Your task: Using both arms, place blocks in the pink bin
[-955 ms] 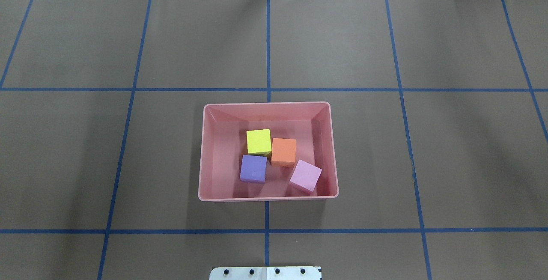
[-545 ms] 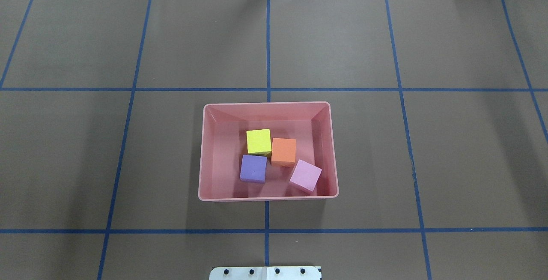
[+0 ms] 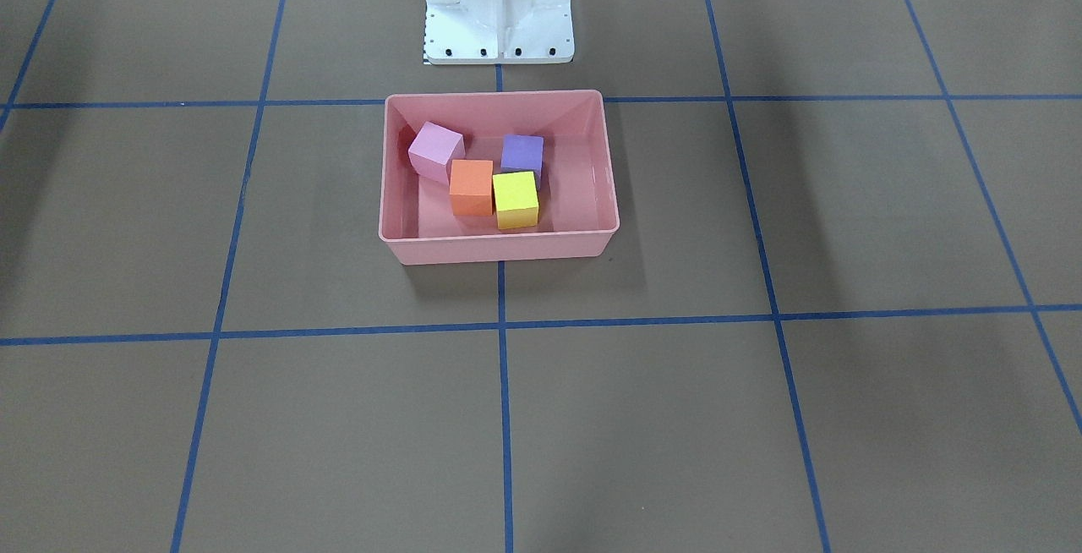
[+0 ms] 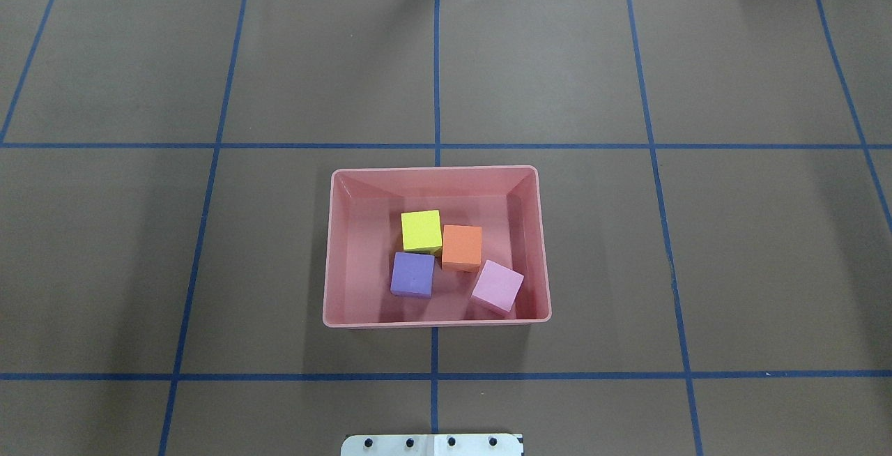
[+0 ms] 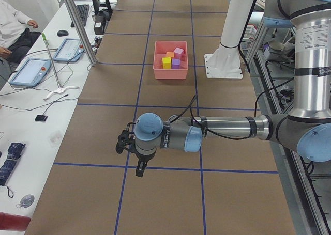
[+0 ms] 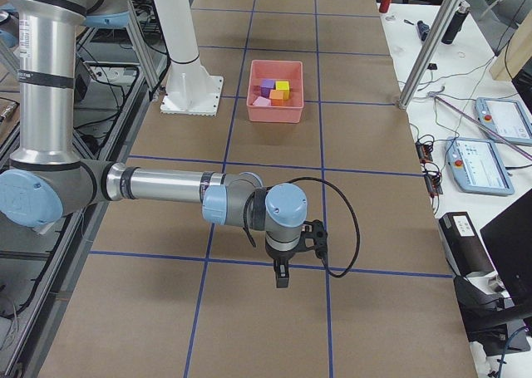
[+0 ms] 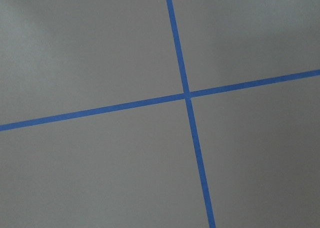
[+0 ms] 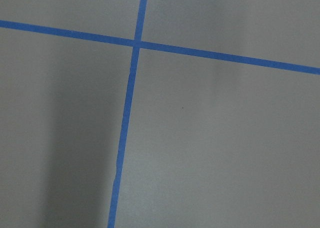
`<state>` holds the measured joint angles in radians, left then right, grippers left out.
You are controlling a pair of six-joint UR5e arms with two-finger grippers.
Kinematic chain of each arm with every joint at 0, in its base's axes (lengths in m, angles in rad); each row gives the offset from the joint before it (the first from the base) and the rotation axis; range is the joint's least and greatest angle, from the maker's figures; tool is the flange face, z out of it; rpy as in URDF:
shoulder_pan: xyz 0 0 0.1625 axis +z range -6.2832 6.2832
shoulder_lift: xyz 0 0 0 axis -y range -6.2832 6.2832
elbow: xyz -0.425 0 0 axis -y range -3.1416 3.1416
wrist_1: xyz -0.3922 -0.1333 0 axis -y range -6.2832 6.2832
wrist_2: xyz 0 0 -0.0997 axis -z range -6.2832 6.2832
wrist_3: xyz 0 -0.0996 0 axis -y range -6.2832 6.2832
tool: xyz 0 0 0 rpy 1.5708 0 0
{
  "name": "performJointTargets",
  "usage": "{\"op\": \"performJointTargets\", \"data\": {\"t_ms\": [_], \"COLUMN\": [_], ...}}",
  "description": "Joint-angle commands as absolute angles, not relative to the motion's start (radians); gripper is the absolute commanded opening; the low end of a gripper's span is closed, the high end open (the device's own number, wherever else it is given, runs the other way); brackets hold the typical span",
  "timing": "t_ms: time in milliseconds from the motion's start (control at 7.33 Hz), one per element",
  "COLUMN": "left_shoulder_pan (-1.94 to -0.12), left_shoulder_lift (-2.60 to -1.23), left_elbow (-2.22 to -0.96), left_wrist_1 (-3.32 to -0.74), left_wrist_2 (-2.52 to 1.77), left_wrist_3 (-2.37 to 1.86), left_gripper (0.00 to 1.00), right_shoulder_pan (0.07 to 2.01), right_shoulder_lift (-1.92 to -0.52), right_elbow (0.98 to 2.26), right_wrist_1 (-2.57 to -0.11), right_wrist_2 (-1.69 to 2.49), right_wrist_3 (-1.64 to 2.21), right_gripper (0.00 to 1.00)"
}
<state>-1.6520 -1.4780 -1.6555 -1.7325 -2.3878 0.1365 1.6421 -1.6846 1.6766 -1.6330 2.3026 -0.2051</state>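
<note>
— What's on the brown paper-covered table [image 4: 627, 233]?
— The grey-silver left arm [image 5: 222, 129] and right arm [image 6: 166, 185], high over its ends, well apart from the salmon-pink plastic bin [image 4: 355, 247] mid-table.
— What's inside the bin?
— The yellow foam cube [image 4: 421, 230] against the orange cube [image 4: 462, 247], the purple cube [image 4: 412, 274] beside yellow, and the light pink cube [image 4: 497, 286] askew near a corner.
— The grippers?
— Left gripper [image 5: 138, 169] and right gripper [image 6: 281, 275] hold nothing I can see; spread or pressed together, I can't tell.
</note>
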Motion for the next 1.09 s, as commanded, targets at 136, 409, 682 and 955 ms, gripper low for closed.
{"op": "performJointTargets", "data": {"t_ms": [136,409,682,955], "left_shoulder_pan": [-1.652,-1.652,-1.654,-1.652], "left_shoulder_lift": [-1.477,-1.467,-1.460,-1.460], "left_elbow": [-1.655,-1.657,-1.655,-1.655], "left_wrist_1": [-1.735,-1.738,-1.738,-1.738], "left_wrist_2": [-2.382,-2.384,-2.385,-2.387], "left_wrist_3": [0.135,0.135,0.135,0.135], "left_gripper": [1.00,1.00,1.00,1.00], "right_shoulder_pan": [1.643,1.643,1.643,1.643], "right_shoulder_lift": [-1.687,-1.687,-1.687,-1.687], "right_elbow": [1.671,1.664,1.664,1.664], "right_wrist_1": [-1.632,-1.632,-1.632,-1.632], "right_wrist_2": [2.301,2.301,2.303,2.303], "right_wrist_3": [-0.195,-0.195,-0.195,-0.195], "right_gripper": [1.00,1.00,1.00,1.00]}}
